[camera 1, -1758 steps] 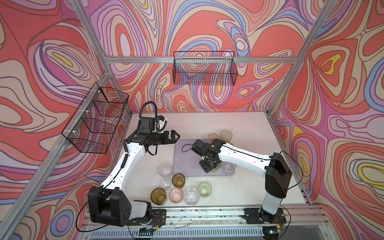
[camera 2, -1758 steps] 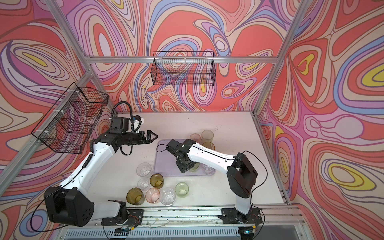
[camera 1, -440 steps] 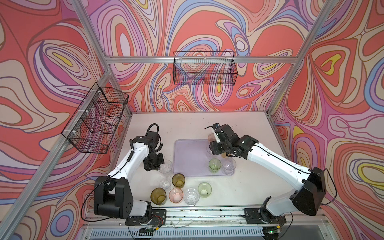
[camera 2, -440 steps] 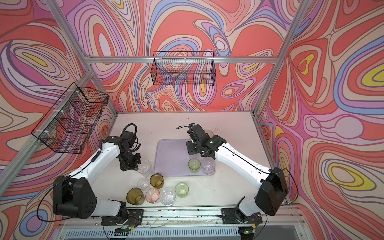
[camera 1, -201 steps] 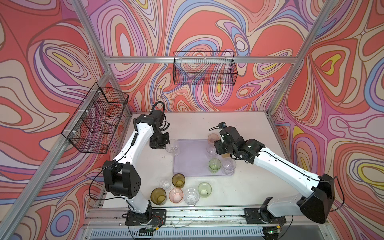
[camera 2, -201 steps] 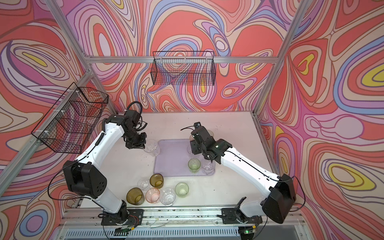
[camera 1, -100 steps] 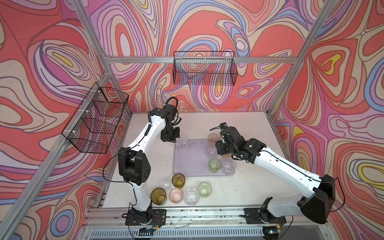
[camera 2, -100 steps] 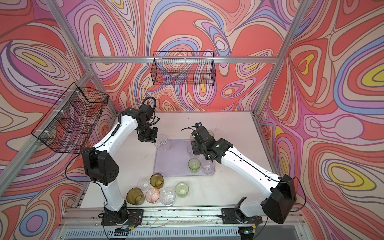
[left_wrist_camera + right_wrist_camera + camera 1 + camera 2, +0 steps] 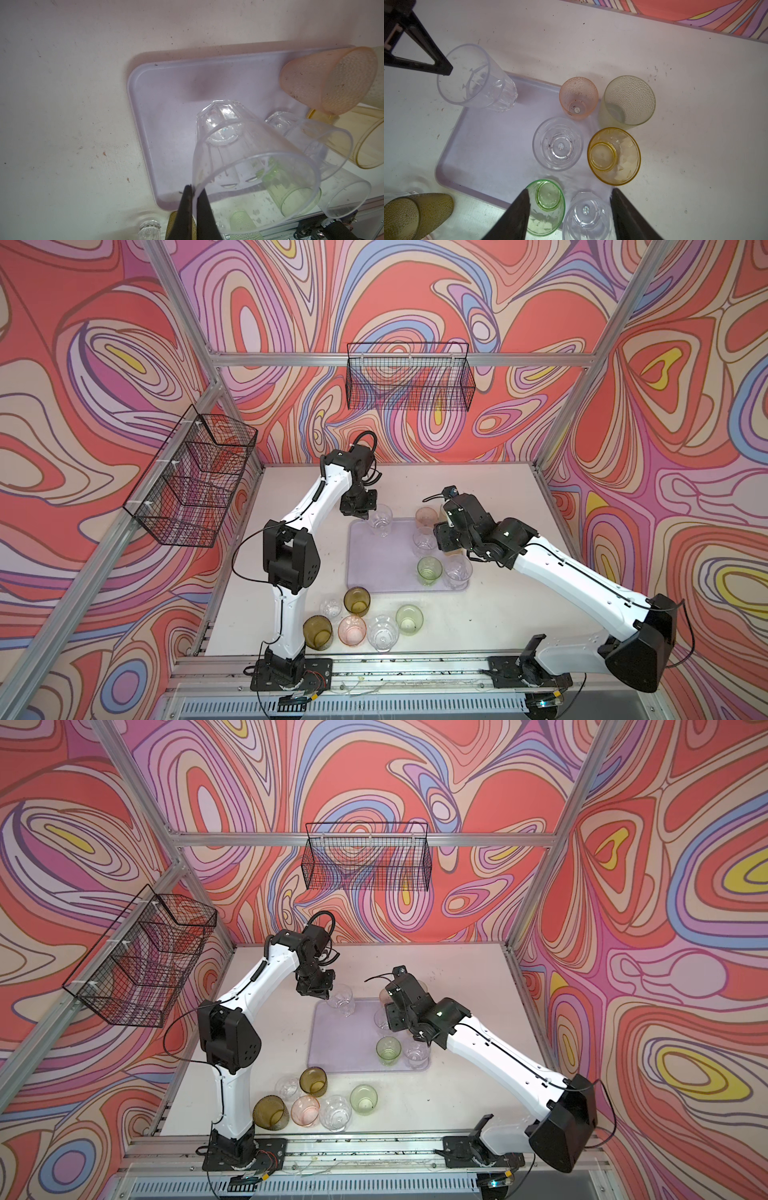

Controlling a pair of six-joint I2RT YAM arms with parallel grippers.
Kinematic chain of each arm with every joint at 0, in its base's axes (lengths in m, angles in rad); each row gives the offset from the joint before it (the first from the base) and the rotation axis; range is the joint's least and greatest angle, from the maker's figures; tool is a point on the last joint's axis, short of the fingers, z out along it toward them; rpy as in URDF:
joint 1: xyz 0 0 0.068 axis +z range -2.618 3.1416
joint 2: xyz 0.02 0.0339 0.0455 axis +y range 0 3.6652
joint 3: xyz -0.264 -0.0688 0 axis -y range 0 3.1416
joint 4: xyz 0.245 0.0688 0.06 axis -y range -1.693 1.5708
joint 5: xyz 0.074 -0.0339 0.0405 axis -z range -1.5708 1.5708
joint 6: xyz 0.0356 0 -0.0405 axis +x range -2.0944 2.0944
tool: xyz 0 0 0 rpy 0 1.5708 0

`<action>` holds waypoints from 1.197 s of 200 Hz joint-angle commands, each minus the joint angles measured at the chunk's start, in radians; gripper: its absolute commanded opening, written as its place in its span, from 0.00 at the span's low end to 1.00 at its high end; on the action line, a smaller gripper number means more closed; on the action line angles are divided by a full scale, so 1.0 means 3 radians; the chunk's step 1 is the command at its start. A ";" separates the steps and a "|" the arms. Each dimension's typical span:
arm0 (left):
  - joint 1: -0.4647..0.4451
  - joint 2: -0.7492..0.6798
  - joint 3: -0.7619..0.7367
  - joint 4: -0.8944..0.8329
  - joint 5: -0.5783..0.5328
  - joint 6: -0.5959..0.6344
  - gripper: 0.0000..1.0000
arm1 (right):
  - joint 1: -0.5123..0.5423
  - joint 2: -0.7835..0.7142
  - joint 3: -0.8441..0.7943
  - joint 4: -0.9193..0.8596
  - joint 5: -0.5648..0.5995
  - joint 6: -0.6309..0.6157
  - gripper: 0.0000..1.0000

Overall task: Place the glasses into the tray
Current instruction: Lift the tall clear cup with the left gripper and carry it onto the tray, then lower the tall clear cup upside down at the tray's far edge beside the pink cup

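A white table point(image 9: 490, 489), flecked with dark specks, stood inside a frame of aluminium bars point(image 9: 582, 377). The walls point(image 9: 104, 344) bore swirls of red, pink, lilac, blue and yellow. A long wire basket point(image 9: 409, 379) hung on the back wall, and a compartmented wire basket point(image 9: 195, 485) on the left wall. A metal rail point(image 9: 415, 670) ran along the table's near edge.

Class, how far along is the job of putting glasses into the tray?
Done: a bright green, a pale green, a pink, an amber and two clear glasses stand in the tray. In hand: the left gripper pinches a clear glass by its rim over the tray. Left: six glasses on the table in front.
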 commanded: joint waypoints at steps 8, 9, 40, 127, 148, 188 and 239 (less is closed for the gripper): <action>-0.0078 0.0157 0.0227 -0.0146 -0.0058 0.0011 0.00 | -0.0017 -0.0087 -0.0024 -0.0065 0.0050 0.0026 0.64; -0.0080 0.0161 0.0232 -0.0146 -0.0058 0.0011 0.00 | -0.0016 -0.0085 -0.0026 -0.0065 0.0053 0.0028 0.64; -0.0163 0.0264 0.0323 -0.0045 -0.0093 0.0001 0.00 | -0.0012 -0.0086 -0.0024 -0.0085 0.0057 0.0032 0.63; -0.0273 0.0604 0.0627 0.0017 -0.0049 -0.0023 0.00 | -0.0016 -0.0091 -0.0019 -0.0143 0.0013 0.0072 0.63; -0.0285 0.0648 0.0668 0.0051 -0.0016 -0.0021 0.00 | -0.0012 -0.0091 -0.0026 -0.0146 -0.0003 0.0086 0.63; -0.0321 0.0719 0.0716 0.0086 -0.0021 -0.0014 0.00 | -0.0013 -0.0096 -0.0049 -0.0144 -0.0021 0.0106 0.63; -0.0338 0.0776 0.0743 0.0140 -0.0021 -0.0025 0.00 | -0.0017 -0.0116 -0.0085 -0.0146 -0.0027 0.0119 0.63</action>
